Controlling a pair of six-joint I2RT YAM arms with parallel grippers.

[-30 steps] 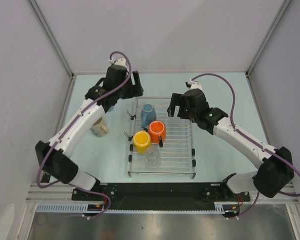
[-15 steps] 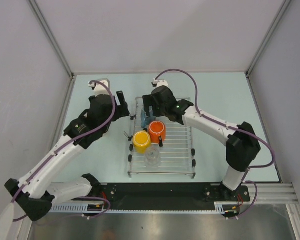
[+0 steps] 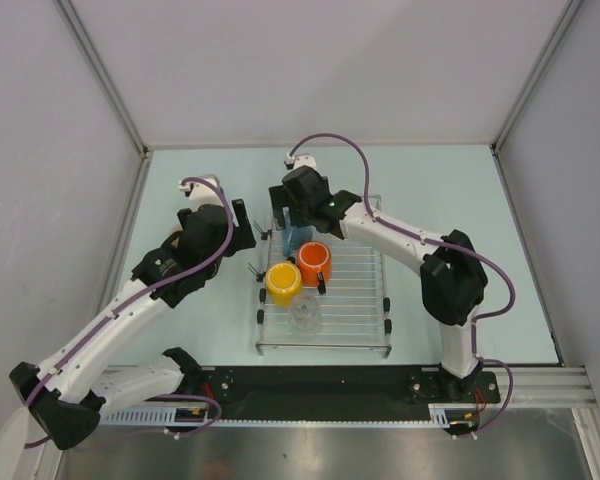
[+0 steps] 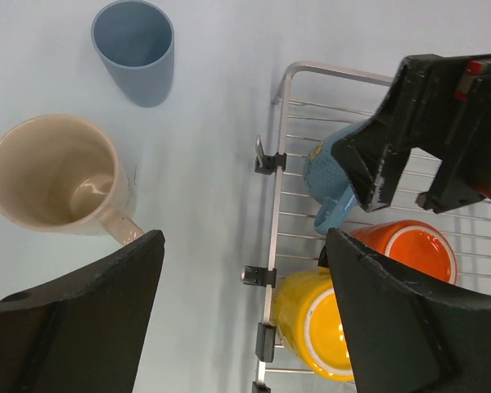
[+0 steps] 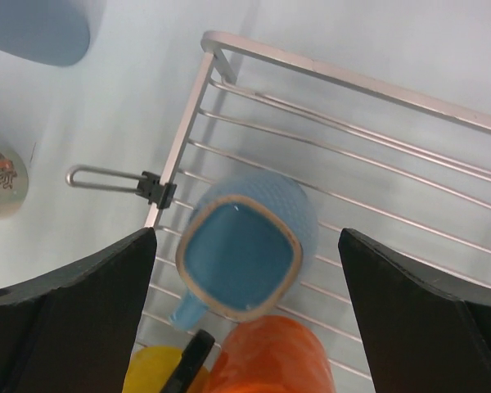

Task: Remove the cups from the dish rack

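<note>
The silver wire dish rack (image 3: 355,318) holds a light blue mug (image 5: 245,246) at its far left corner, an orange mug (image 3: 314,263), a yellow cup (image 3: 283,282) and a small clear glass (image 3: 304,316). My right gripper (image 5: 247,239) is open and hovers over the blue mug, one finger on each side, not touching it; it also shows in the top view (image 3: 292,218). My left gripper (image 4: 245,239) is open and empty above the rack's left edge. A second light blue cup (image 4: 134,49) and a beige mug (image 4: 57,176) stand on the table left of the rack.
The two table cups are hidden under my left arm in the top view. A wire clip (image 5: 106,178) sticks out from the rack's left side. Grey walls close in the table on the left, back and right.
My right gripper has swung left across the rack to above the blue mug. My left gripper has drawn back and slightly left from the rack's far left corner.
</note>
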